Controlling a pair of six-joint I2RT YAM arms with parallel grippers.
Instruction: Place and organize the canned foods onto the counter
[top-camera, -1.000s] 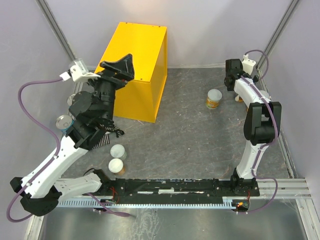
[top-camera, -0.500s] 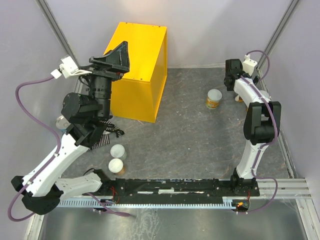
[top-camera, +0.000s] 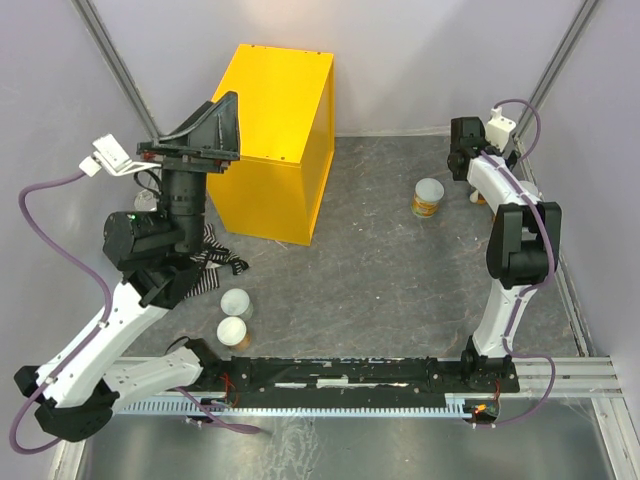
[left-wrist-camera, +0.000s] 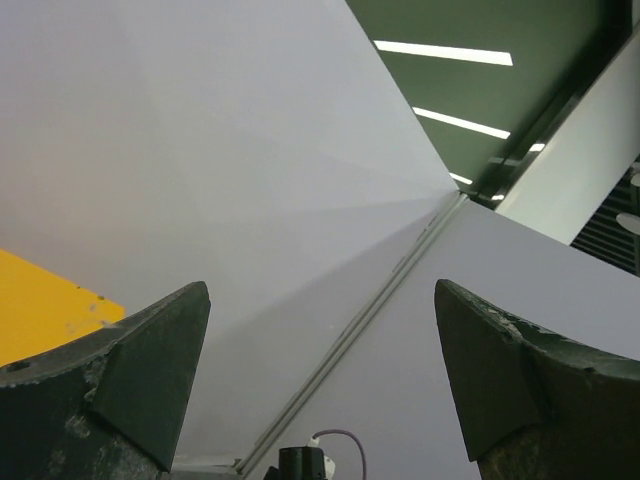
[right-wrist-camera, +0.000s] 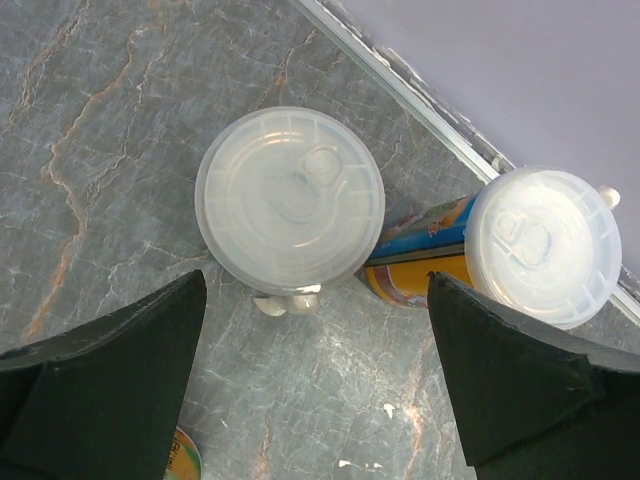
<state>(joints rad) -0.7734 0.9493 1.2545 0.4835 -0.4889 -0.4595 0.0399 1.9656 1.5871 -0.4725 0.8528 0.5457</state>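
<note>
The counter (top-camera: 275, 140), a big yellow box, stands at the back left, and a corner of the counter (left-wrist-camera: 40, 310) shows in the left wrist view. My left gripper (top-camera: 205, 125) is raised beside it, open and empty, and the left gripper (left-wrist-camera: 320, 300) points up at the wall. My right gripper (top-camera: 465, 155) hangs open at the back right. Below the right gripper (right-wrist-camera: 316, 290) stand two cans, one pale-lidded (right-wrist-camera: 290, 200) and one with an orange-blue label (right-wrist-camera: 545, 245). An orange can (top-camera: 429, 197) stands mid-right. Two white-lidded cans (top-camera: 237, 302) (top-camera: 232, 332) stand near the front left.
A black-and-white striped cloth (top-camera: 215, 262) lies under the left arm. Grey walls close in the back and both sides. The metal rail (top-camera: 350, 385) with the arm bases runs along the near edge. A sliver of another can (right-wrist-camera: 185, 455) shows at the bottom left of the right wrist view.
My left arm has lifted and swung left, tipping its open gripper upward. The silver-topped tin seen at the left earlier is now behind the arm. The right arm has not moved.
</note>
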